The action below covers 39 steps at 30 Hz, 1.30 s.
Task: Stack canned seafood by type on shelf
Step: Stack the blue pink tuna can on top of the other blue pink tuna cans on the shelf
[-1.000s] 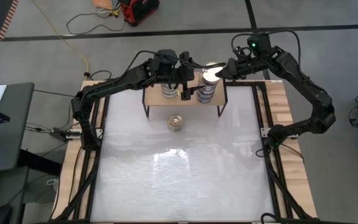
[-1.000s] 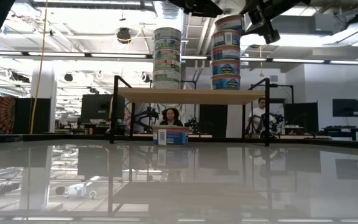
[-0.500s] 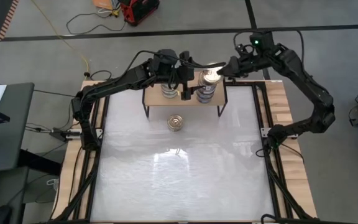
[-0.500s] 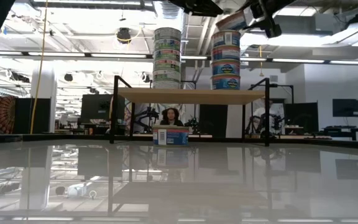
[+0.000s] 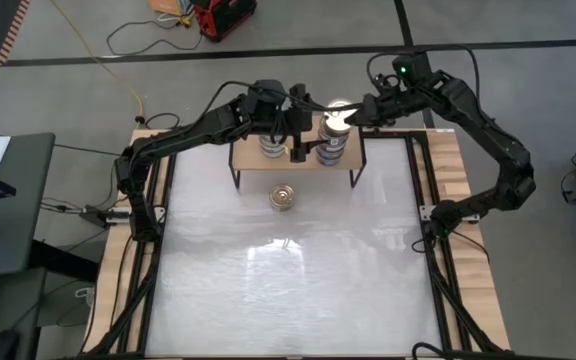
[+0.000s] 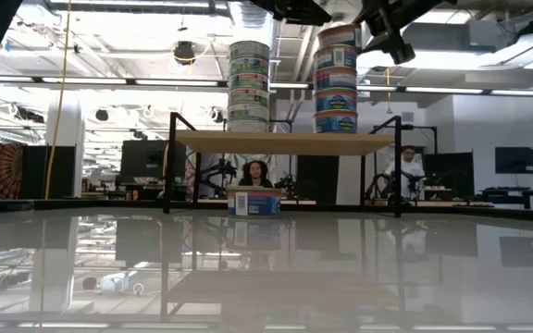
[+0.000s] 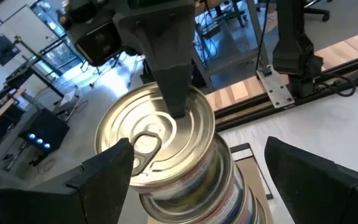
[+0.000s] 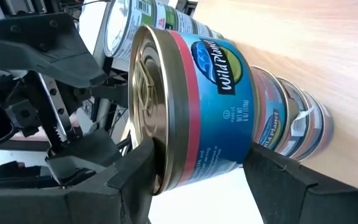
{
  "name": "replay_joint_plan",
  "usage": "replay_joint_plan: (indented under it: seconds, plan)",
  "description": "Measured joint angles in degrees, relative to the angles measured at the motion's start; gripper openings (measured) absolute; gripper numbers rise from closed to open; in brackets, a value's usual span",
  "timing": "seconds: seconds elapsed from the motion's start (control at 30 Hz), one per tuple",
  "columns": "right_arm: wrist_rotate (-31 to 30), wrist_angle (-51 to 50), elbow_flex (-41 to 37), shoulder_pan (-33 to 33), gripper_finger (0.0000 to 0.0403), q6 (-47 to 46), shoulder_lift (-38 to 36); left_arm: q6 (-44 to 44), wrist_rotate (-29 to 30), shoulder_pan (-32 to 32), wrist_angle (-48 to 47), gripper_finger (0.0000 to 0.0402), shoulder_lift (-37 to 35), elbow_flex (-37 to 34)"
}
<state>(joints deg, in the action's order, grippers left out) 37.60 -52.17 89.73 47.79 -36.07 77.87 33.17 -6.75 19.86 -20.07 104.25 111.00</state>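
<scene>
Right arm: it rises in the high view from the table's right edge, folds at an elbow by the table's right side and stretches up and left toward the top centre of the frame.
Right gripper (image 5: 346,116): at the top of the right-hand stack, its fingers (image 8: 135,171) closed on the lid and bottom edge of the top tin (image 8: 191,106) (a blue and red label, gold pull-tab lid).
Top tin, placement: in the low view it is tilted and off-centre over the right stack (image 6: 337,79), in the upper middle of the frame; whether it rests fully on the tin below I cannot tell.
Left arm: it comes in from the left side of the high view and reaches up and right to the space between the two stacks.
Left gripper (image 5: 295,135): its fingers (image 7: 107,171) spread wide, hovering just over the same gold lid without holding anything (the right gripper's finger lies across the lid in the left wrist view).
Left stack (image 6: 249,85): green-labelled tins on the left half of the shelf, upper middle of the low view.
Shelf (image 6: 285,141): light-wood board on black legs, top centre of the high view.
Loose tin (image 5: 283,195): alone on the white table (image 5: 288,290), just below the shelf in the high view.
Background: people (image 6: 253,173) show beyond the table in the low view.
</scene>
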Motion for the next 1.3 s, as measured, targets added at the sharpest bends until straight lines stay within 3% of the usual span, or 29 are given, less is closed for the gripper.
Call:
replay_joint_plan:
  seconds: [0.87, 1.3]
  plan:
    - [1.5, -2.7, 2.2, -0.8, 0.0256, 4.0, 0.1, 2.6, -3.6, 0.0, -4.9, 0.0347, -0.4, 0.0]
    - [1.1, -3.2, 2.2, -1.3, 0.0311, 3.1, 0.1, 3.9, -3.1, 0.0, -4.7, 0.0347, -0.4, 0.0]
